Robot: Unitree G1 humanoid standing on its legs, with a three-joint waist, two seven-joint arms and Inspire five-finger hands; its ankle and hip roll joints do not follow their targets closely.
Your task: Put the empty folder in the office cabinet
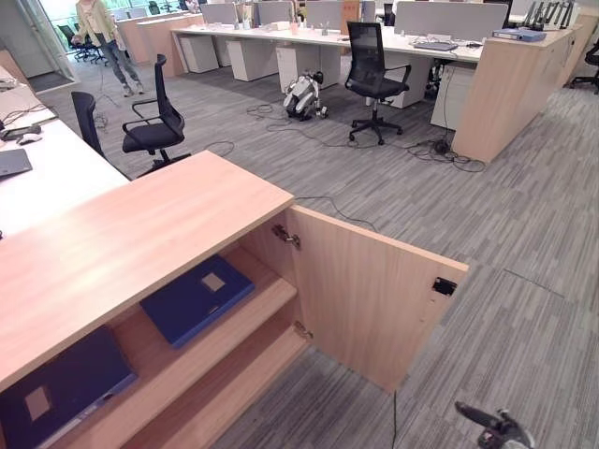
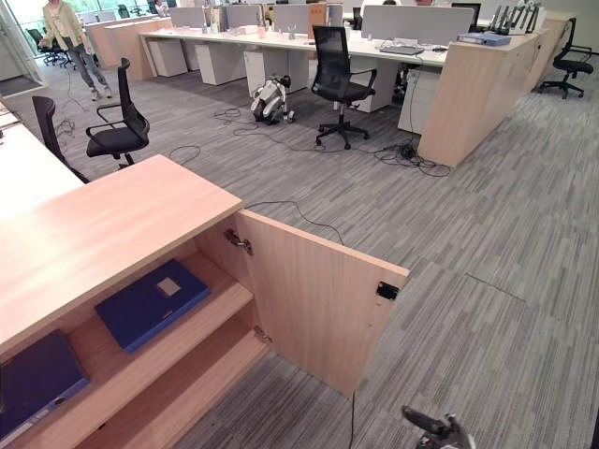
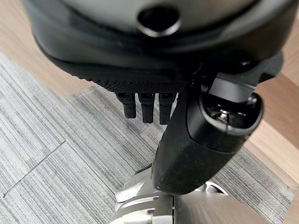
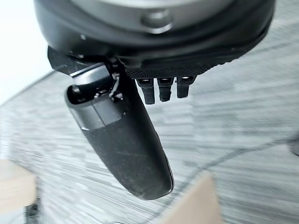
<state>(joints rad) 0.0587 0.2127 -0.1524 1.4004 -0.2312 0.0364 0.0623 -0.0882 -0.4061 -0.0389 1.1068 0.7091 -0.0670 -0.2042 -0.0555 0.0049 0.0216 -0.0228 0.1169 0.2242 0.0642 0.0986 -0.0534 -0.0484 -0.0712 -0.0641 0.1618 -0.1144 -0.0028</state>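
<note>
The wooden office cabinet [image 1: 140, 234] stands at the left with its door [image 1: 365, 299] swung wide open toward me. A blue folder [image 1: 197, 297] with a pale label lies flat on the upper shelf [image 1: 276, 292]. A second blue folder [image 1: 56, 388] lies on the same shelf, further left. My right hand [image 1: 491, 426] hangs low over the carpet, right of the door, open and holding nothing. The left wrist view has my left hand [image 3: 154, 51] above the carpet by the cabinet's base, fingers relaxed, thumb out, nothing in it.
Black office chairs [image 1: 154, 122] [image 1: 374, 75] stand on the grey carpet beyond the cabinet. Behind them are long desks [image 1: 309, 42] and a wooden counter [image 1: 510, 89]. A small white machine [image 1: 302, 95] and cables [image 1: 440, 154] lie on the floor. A person [image 1: 108, 42] walks at the far left.
</note>
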